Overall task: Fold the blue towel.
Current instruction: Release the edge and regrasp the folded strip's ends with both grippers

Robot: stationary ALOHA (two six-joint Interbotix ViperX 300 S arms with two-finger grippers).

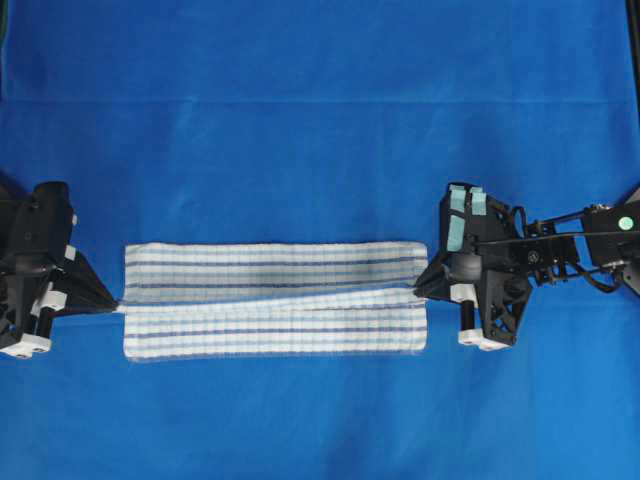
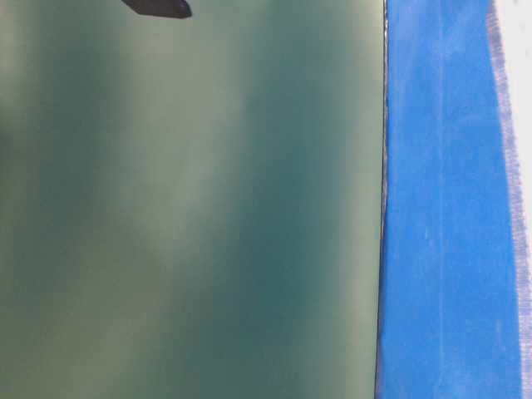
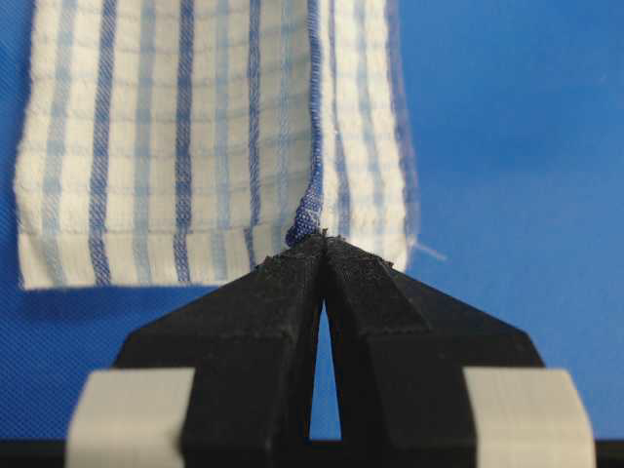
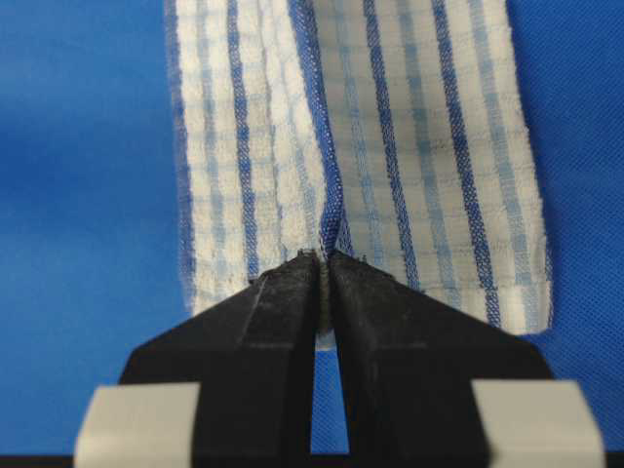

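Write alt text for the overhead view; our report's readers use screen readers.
A striped towel, folded into a long band, lies on a blue table cover, pinched at each short end by a black robot claw: the left claw and the right claw. Both claws are shut on its edge.

The blue-striped white towel (image 1: 275,300) is laid on the table covering (image 1: 320,120), flanked by the left gripper (image 1: 117,304) and the right gripper (image 1: 420,288).

The rectangular white woven towel (image 1: 275,298), at centre frame, carries thin dark-blue and light-blue stripes crossing into a fine check. Beneath it, the plain table covering (image 1: 300,120) is solid bright blue. At the frame's left and right edges, the grippers are black with white blocks; the right arm bears pale teal patches (image 1: 465,205) and a green dot (image 1: 627,223).
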